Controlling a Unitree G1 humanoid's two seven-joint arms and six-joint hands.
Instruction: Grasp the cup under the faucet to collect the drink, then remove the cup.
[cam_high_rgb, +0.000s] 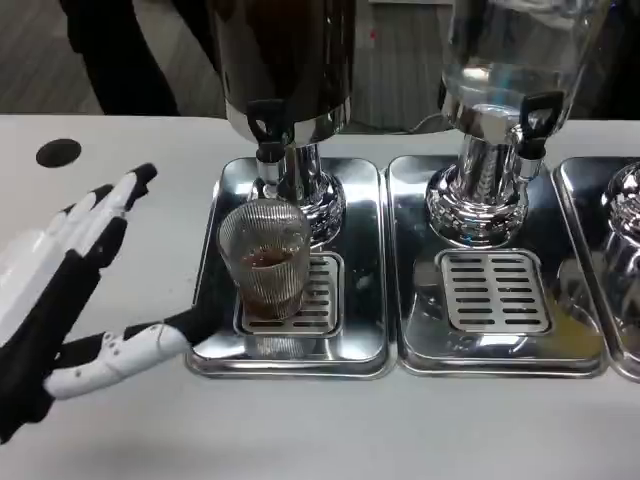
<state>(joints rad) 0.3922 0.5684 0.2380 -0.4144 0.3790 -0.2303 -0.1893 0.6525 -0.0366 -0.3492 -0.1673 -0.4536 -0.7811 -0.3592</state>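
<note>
Glass by the look of it, rigid, breakable and probably slick, the ribbed cup (265, 260) stands on the drip tray (365, 345) below the faucet (267, 128), part-filled; left hand (70, 290), fingers spread wide and empty, should take it mid-wall.

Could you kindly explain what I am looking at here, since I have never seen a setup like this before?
This is one picture from a camera on a humanoid robot's head or chest, looking down at a white table. At left is the robot's left hand, white and black, fingers spread, holding nothing; its lowest finger reaches to the tray's edge. On the table stand shiny metal drip trays, each with a slotted grate. The left tray carries a dark drink dispenser with a black faucet. Below the faucet a ribbed clear cup stands on the grate with some brown drink in it. The next tray carries a clear dispenser.
</note>
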